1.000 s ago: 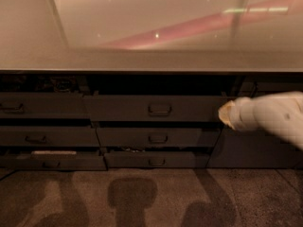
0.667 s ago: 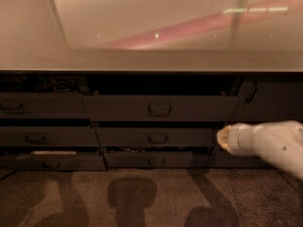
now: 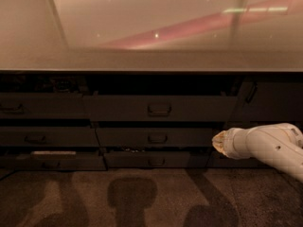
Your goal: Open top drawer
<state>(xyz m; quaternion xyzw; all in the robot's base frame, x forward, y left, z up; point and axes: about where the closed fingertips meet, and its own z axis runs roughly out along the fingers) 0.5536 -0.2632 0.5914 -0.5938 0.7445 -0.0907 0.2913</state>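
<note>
one risk: the end effector (image 3: pixel 220 142), grip state i cannot tell, sits beside the middle drawer (image 3: pixel 157 137); it could snag that instead of the top drawer (image 3: pixel 123 109) under the tabletop (image 3: pixel 142 60).

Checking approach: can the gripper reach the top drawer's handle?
Probably yes: the gripper, low right, level with the middle drawer, has open space up-left to the handle of the top drawer.

Office-like room, glossy counter (image 3: pixel 151 60) over banks of dark drawers (image 3: pixel 47 137), speckled floor (image 3: pixel 142 202), claw (image 3: pixel 219 142) low right
</note>
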